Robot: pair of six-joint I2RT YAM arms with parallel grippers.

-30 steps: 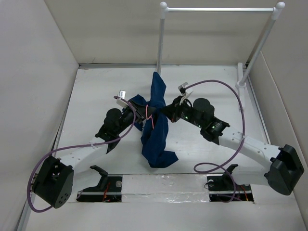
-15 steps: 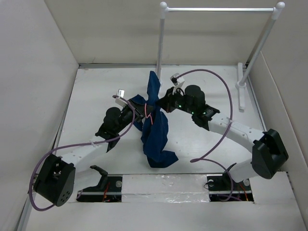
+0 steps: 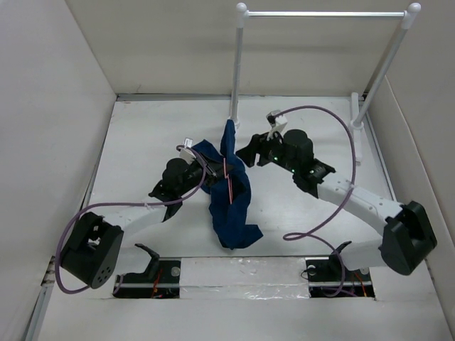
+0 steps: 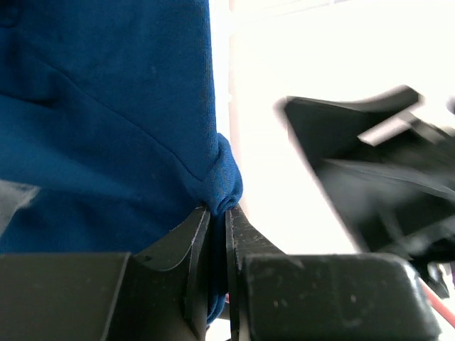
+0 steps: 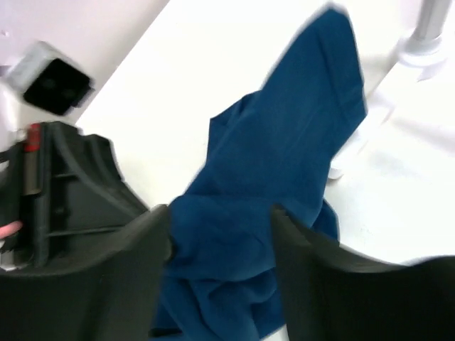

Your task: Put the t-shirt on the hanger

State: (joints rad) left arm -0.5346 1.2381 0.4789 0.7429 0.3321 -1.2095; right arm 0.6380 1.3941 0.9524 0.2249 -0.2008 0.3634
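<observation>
Item: dark navy t-shirt, mid-table, bunched and raised into a narrow upright fold. Its peak stands just in front of the left post of the white rack, and its lower end lies crumpled on the table towards the arm bases. Hanger: thin pink wire, only a short length showing against the front of the cloth; whether it passes inside the shirt cannot be told. Left gripper: clenched on a rolled edge of the t-shirt, fabric pinched between near-closed fingers, at the shirt's left side. Right gripper: released, fingers spread wide, just beside the shirt's right side and facing it, with no cloth gripped between them.
</observation>
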